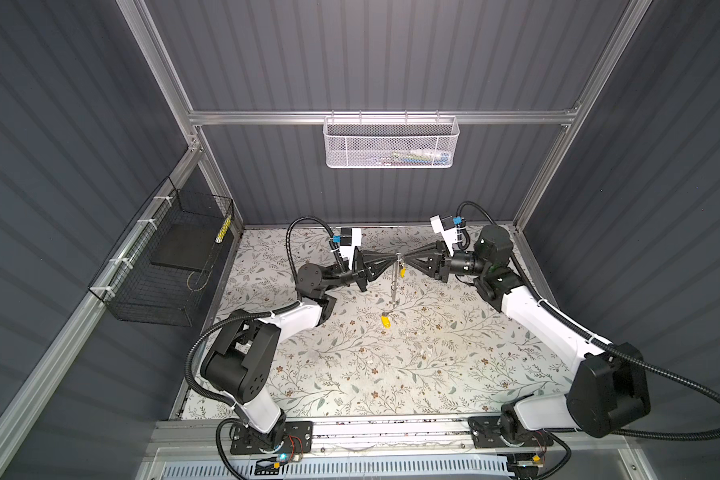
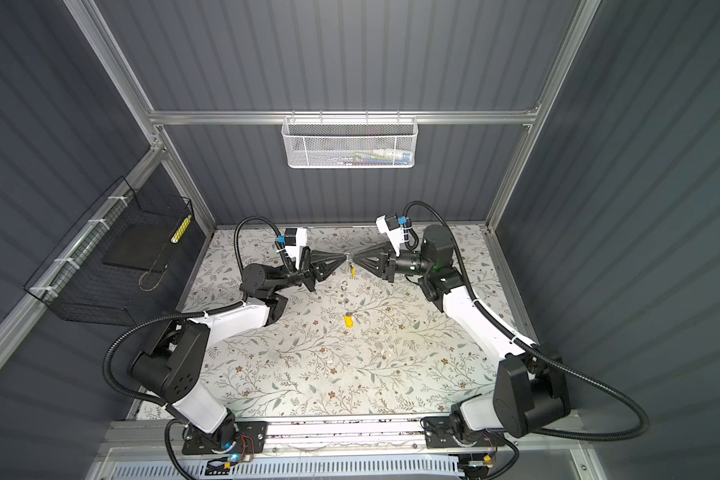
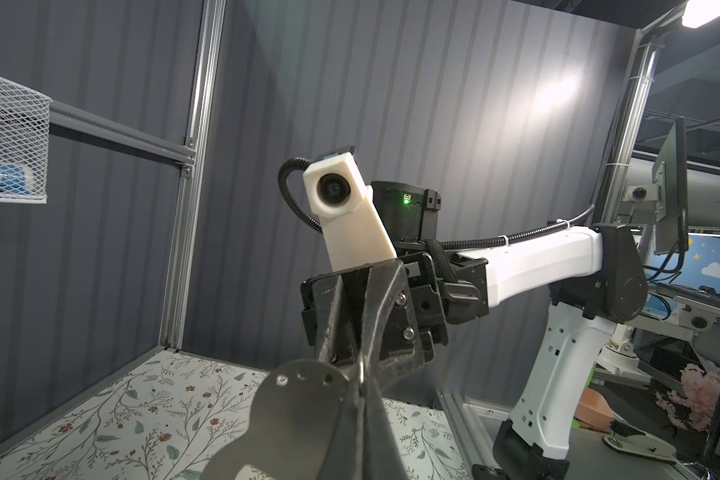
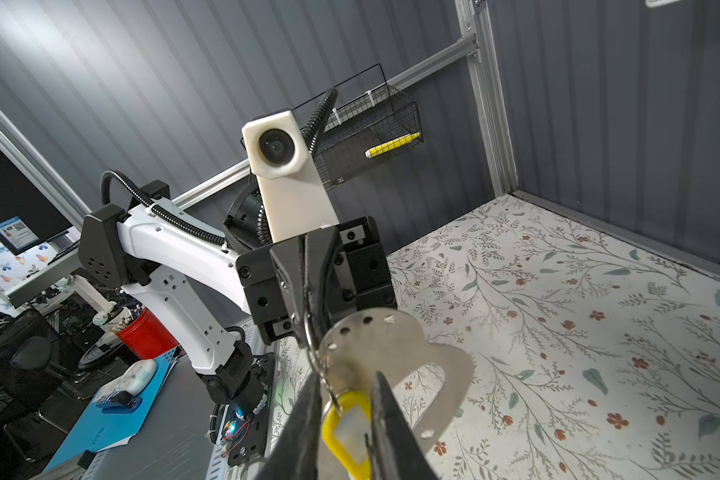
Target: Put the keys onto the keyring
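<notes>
Both grippers meet above the middle of the floral table. The keyring (image 1: 395, 278) hangs on edge between them in both top views; it is a flat grey plate with small holes (image 3: 304, 399). My left gripper (image 3: 362, 374) is shut on the keyring's rim. One yellow key (image 4: 346, 432) hangs by its small silver ring at the keyring (image 4: 391, 345). My right gripper (image 4: 346, 376) is closing its fingers near this key but does not hold it yet. A second yellow key (image 1: 386, 322) lies on the table below the keyring.
A white mesh basket (image 1: 391, 143) hangs on the back wall. A black wire basket (image 1: 167, 257) holding a yellow pen is fixed to the left wall. Grey walls and aluminium posts close in the floral table (image 1: 350, 374).
</notes>
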